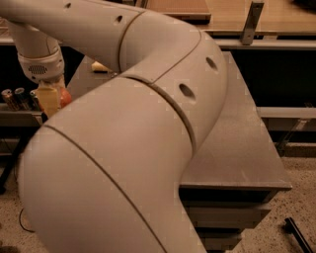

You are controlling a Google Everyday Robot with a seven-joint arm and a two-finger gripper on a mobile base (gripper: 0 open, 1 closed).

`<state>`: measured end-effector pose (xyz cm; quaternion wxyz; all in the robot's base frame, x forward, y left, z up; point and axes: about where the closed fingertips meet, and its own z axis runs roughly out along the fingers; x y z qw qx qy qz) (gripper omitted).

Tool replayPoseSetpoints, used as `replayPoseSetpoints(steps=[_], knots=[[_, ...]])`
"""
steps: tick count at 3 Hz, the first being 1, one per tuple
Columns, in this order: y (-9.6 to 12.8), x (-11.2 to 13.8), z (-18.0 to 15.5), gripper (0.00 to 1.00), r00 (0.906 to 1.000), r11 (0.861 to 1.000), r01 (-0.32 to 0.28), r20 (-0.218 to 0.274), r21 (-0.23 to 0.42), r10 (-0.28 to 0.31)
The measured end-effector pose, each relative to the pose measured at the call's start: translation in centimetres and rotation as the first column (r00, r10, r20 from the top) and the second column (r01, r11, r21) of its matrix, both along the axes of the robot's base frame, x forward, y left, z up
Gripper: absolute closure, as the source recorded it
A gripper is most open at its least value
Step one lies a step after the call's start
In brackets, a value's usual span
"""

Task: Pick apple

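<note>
My arm fills most of the camera view. My gripper (53, 100) hangs at the far left below the white wrist, beside the left edge of the grey table (247, 148). One pale yellowish finger (48, 100) shows. The red-orange apple (65, 97) sits right against that finger, and only a small part of it shows past the finger and my arm. The gripper is shut on the apple and holds it off the table. The second finger is hidden.
A pale yellow object (101, 66) lies on the table's far left part. Several dark cans (15, 96) stand on a low shelf at the left. A wooden counter (227, 12) runs along the back. A black bar (298, 234) lies on the floor at lower right.
</note>
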<state>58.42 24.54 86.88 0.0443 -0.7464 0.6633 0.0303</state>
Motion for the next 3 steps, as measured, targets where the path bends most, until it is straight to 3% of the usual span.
replayPoseSetpoints(steps=[1,3], knots=[[0.4,0.9,1.8,1.00,0.9998,1.000,0.002,0.020,-0.024,-0.001],[1.8,2.5,7.0,1.00,0.9939,0.999,0.005,0.110,-0.036,-0.001]])
